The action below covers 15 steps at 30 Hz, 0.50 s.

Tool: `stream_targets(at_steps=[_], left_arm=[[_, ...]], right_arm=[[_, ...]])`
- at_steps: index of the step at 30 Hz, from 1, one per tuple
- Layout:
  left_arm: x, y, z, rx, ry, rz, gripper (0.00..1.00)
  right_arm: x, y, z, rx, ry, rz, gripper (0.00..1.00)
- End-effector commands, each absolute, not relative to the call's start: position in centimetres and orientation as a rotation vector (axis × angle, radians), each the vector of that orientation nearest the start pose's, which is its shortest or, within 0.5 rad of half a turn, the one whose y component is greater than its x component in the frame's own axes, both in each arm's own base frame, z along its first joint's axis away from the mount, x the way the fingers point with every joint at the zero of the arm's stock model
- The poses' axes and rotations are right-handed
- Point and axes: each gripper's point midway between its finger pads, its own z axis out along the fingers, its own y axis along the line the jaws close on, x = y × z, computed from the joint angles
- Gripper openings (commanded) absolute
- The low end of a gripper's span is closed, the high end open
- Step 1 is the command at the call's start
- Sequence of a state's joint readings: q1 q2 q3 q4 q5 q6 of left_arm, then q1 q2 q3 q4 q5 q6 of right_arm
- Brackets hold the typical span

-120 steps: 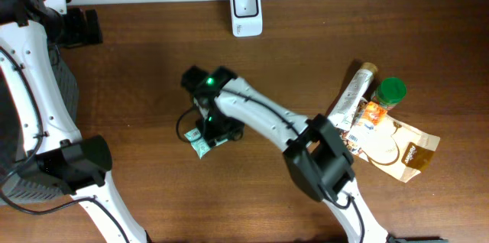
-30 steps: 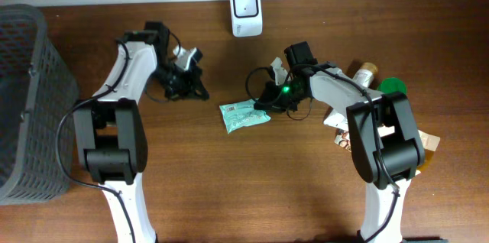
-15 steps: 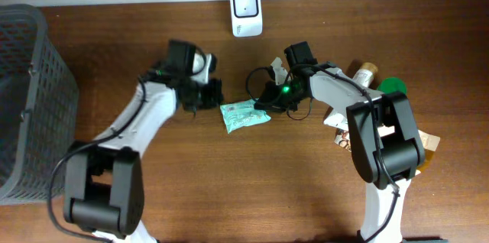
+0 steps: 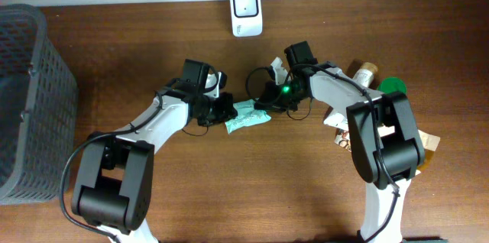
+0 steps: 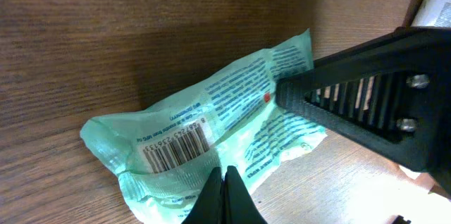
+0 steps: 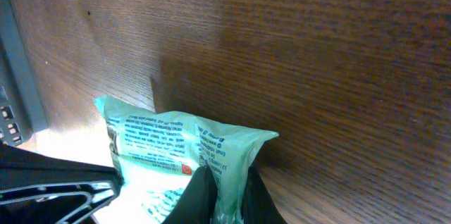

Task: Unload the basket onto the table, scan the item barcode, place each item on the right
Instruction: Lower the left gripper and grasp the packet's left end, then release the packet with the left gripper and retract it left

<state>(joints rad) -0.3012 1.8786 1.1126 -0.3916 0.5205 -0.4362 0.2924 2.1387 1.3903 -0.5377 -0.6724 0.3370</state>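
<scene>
The green packet (image 4: 248, 115) lies on the wooden table (image 4: 229, 189) between the two arms, apart from the white scanner (image 4: 246, 10). The right gripper (image 6: 225, 192) is clamped on the packet's edge, with film pinched between its fingers. The left gripper (image 5: 225, 196) is fully closed, its tips together against the packet just beside the barcode (image 5: 173, 150). Whether it pinches any film cannot be told.

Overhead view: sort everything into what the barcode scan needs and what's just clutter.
Job: green packet, barcode, white scanner, left hand, right hand.
Clutter: grey basket, green-capped bottle, tube, brown pouch.
</scene>
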Motion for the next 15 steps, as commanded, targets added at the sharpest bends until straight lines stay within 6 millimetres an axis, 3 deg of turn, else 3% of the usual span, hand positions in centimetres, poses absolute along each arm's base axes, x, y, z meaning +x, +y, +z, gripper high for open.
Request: stream_targets(at_steps=[1, 2, 3, 5, 7, 11, 15], left_arm=[[34.6, -19.5, 0.3, -0.106, 2.905, -0.861, 0.00], [34.5, -19.4, -0.4, -0.142, 2.923, -0.861, 0.00], [34.5, -19.1, -1.1, -0.190, 2.941, -0.862, 0.00], [34.6, -18.5, -1.4, -0.236, 2.952, -0.864, 0.00], [34.5, -18.1, -1.5, -0.255, 2.960, -0.863, 0.00], [34.1, -18.3, -2.1, -0.263, 2.977, -0.898, 0.00], [34.1, -18.3, -2.2, -0.267, 2.980, -0.902, 0.00]], right_arm=[[38.7, 22.3, -0.2, -0.072, 2.937, 0.990, 0.09], [38.5, 22.2, -0.2, -0.069, 2.944, 0.990, 0.23], [38.0, 22.3, 0.0, -0.079, 2.952, 1.035, 0.44], [37.6, 22.6, 1.5, -0.164, 2.887, 1.233, 0.54], [37.5, 22.1, 2.3, -0.210, 2.846, 1.316, 0.61], [36.4, 23.6, 2.2, -0.279, 2.858, 1.333, 0.61], [35.9, 26.0, 0.3, -0.263, 2.886, 1.358, 0.55]])
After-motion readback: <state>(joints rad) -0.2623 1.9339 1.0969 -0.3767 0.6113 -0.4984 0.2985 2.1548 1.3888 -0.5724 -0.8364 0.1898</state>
